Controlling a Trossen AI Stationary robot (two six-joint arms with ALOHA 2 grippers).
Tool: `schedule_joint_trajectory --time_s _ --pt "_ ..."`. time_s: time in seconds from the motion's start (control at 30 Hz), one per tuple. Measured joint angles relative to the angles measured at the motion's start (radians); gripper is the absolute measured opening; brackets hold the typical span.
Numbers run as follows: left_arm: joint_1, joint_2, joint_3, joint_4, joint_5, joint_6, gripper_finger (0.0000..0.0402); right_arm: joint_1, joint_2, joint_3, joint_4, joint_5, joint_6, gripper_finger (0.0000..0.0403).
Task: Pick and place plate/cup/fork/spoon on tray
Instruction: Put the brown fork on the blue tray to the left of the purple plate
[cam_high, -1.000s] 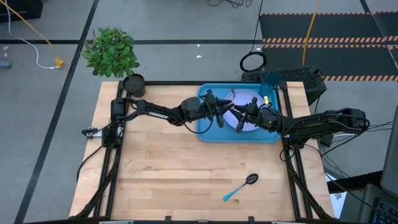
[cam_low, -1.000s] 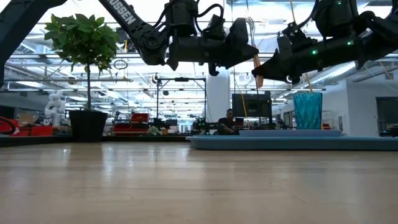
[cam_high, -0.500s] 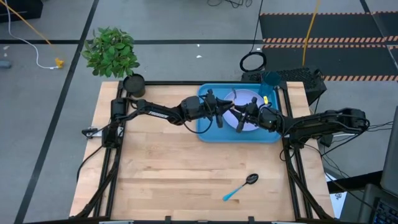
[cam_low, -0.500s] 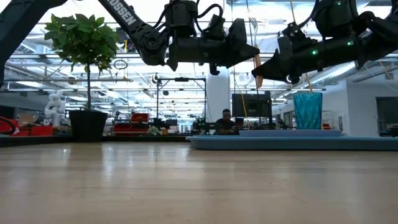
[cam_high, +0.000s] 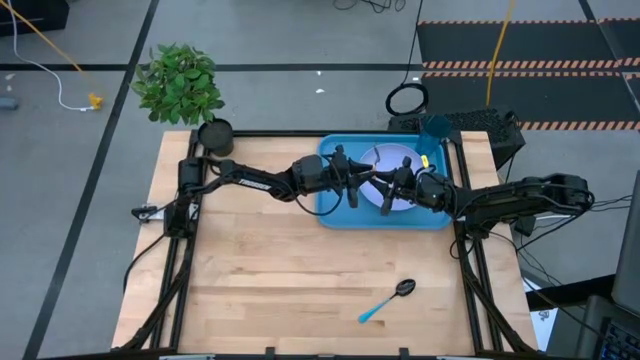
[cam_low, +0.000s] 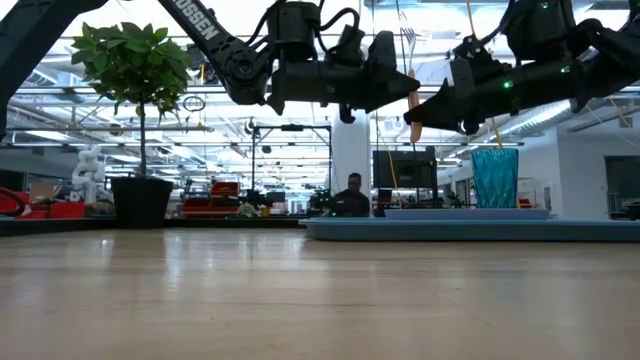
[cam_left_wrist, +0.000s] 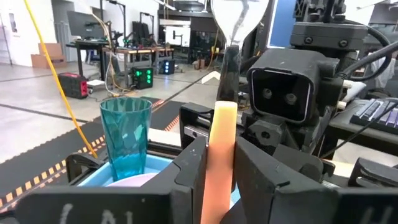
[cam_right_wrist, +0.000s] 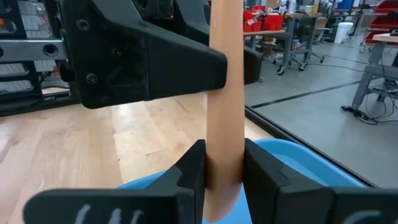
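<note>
Fork: slim, orange-handled, silver-tined fork (cam_low: 411, 85) held upright above the bright blue rectangular tray (cam_high: 335, 215).

We see both the left gripper (cam_left_wrist: 221, 165) and the right gripper (cam_right_wrist: 224, 168) clamped on its handle; we should free one first, then lower it beside the pale lavender plate (cam_high: 398, 160).

Table (cam_high: 300, 270): pale wood planks, smooth, satin sheen. Tray (cam_high: 338, 217), plate (cam_high: 395, 158): matt plastic; cup (cam_left_wrist: 127, 138): translucent glossy faceted plastic. Fork (cam_left_wrist: 221, 155): matt orange plastic handle, polished metal tines; spoon (cam_high: 387, 300): blue plastic handle, dark metal bowl; left gripper (cam_left_wrist: 220, 163), right gripper (cam_right_wrist: 222, 165): black matt plastic fingers.
</note>
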Motion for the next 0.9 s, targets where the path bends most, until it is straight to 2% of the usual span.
schedule_joint_trajectory --time_s 0.23,0.63,0.73,0.9 --pt "0.002 0.0 0.0 0.0 0.027 0.011 0.0057 0.0 0.0 0.0 0.0 -0.008 -0.005 0.0064" --pt "0.002 0.0 0.0 -0.002 0.036 -0.001 0.0055 0.0 -0.001 0.0 -0.008 -0.009 -0.01 0.0071" --pt "0.002 0.0 0.0 -0.003 0.036 -0.024 0.0054 0.0 -0.001 0.001 -0.012 -0.012 -0.014 0.0087" --pt "-0.004 -0.006 0.0 -0.012 0.034 -0.076 0.0053 0.0 -0.001 0.003 -0.045 -0.016 -0.024 0.0137"
